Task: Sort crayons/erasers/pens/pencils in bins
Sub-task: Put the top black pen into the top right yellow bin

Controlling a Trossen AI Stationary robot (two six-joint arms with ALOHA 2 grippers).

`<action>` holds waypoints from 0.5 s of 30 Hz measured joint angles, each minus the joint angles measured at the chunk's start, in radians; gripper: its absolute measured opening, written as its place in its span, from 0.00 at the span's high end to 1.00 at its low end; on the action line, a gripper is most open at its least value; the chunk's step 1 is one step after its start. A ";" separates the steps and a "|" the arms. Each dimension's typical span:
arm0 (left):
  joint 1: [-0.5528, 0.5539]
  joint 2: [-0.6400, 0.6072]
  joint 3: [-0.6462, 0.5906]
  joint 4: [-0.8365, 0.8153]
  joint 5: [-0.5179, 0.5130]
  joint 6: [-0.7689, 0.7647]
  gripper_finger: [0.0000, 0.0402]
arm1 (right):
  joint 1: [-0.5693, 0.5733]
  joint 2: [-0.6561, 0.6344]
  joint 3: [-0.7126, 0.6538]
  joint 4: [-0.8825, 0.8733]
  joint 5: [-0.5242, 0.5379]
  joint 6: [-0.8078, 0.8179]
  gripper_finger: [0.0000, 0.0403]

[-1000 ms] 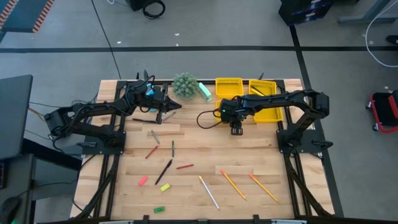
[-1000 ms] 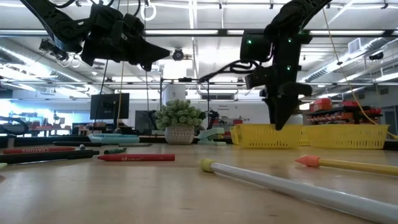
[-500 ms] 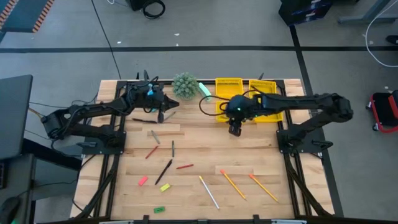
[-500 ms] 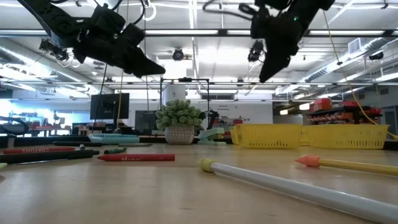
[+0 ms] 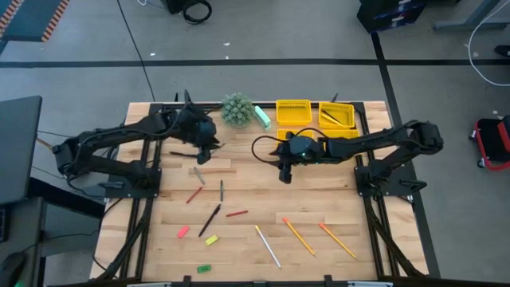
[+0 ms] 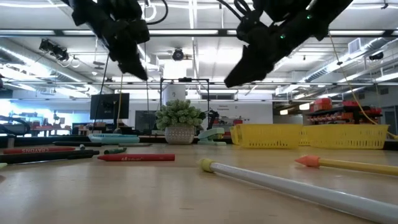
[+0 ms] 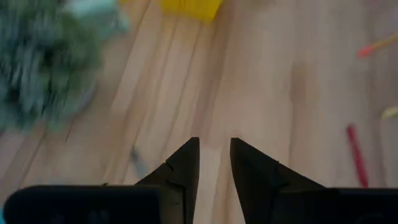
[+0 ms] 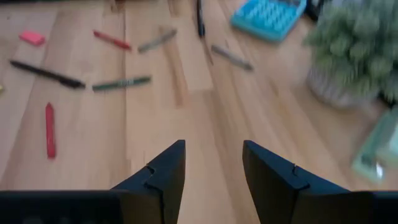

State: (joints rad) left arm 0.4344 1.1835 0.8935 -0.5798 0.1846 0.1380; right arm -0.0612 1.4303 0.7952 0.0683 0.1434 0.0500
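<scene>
Crayon (image 6: 38, 150) reads "CRAYONS"; left hand (image 7: 214, 163) and right hand (image 8: 213, 163) released, empty.

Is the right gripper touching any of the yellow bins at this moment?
Apart. In the high view the right gripper hangs over bare wood, clear of the yellow bins. The right wrist view shows its jaws open and empty.
</scene>
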 joint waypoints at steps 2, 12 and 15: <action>-0.023 0.000 0.006 -0.069 -0.068 0.005 0.76 | -0.003 0.016 0.001 0.048 -0.001 -0.037 0.59; -0.033 0.141 0.000 -0.448 -0.212 -0.130 0.74 | 0.012 0.028 0.001 0.044 -0.070 -0.120 0.59; -0.043 0.205 0.000 -0.487 -0.219 -0.050 0.74 | 0.006 0.028 0.001 0.036 -0.077 -0.207 0.59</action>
State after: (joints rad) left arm 0.3915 1.3888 0.8932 -1.0665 -0.0342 0.0883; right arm -0.0549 1.4586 0.7963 0.1040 0.0666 -0.1569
